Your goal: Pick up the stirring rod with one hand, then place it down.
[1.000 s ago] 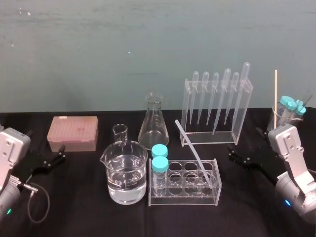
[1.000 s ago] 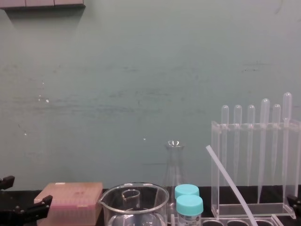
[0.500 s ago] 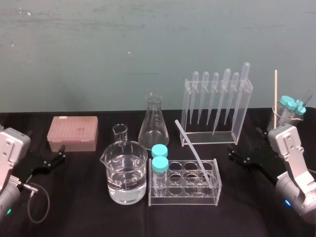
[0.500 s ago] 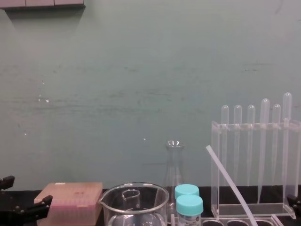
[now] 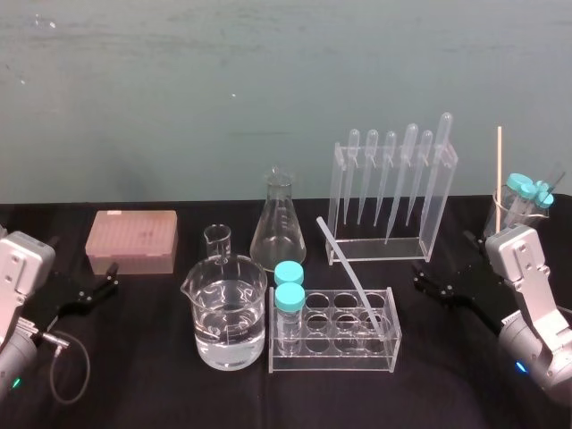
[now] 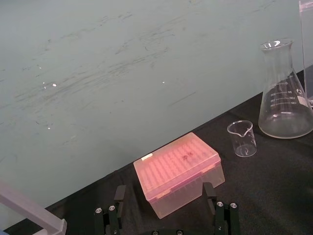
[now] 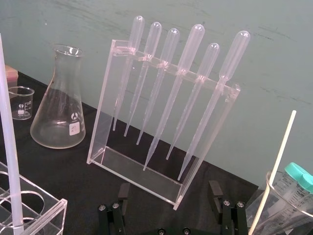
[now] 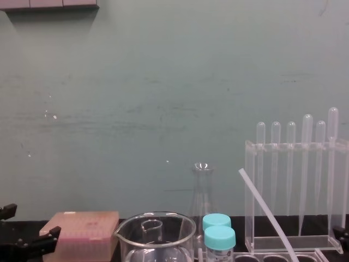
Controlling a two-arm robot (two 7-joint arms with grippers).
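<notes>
Right pincer [image 7: 167, 188] and left pincer [image 6: 164, 188] idle, wide.
Stirring rod [image 5: 353, 273] leans in tube rack [image 5: 332, 357] left of right pincer; pipette rack [image 5: 379, 245] ahead; bare desk [image 5: 429, 384] between.

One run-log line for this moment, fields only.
stage: not picked up | stirring rod: leaning in tube rack, untouched | left gripper: open, low left | right gripper: open, right of rack
</notes>
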